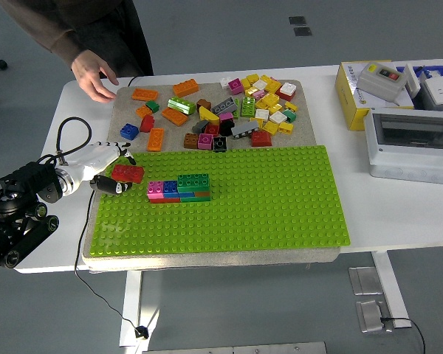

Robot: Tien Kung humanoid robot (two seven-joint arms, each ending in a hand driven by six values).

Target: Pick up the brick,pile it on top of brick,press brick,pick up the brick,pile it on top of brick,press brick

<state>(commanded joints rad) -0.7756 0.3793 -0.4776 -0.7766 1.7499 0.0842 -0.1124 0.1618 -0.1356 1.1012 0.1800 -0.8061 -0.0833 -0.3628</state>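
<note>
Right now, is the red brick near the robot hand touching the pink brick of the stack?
Apart. Head view shows green baseplate between red brick and pink brick; left robot hand is open near the red brick.

Bright, even overhead lighting; a mostly sharp picture with soft shadows.

The white table (pixel 399 214) is lit brightly and evenly from above, and its surface is rendered close to overexposed, though no hard glare is seen on it. A mild sheen is carried by the studs of the green baseplate (pixel 280 199). Short, soft shadows are cast beneath the loose bricks (pixel 236 110) and under the left hand (pixel 107 171), and a diffuse shadow is thrown on the grey floor under the table's near edge. Colours are rendered saturated and distinct. Focus is held across the table; slight softness is noted at the person's hand (pixel 92 77). Straight edges are shown slightly bowed towards the picture's borders.
</note>
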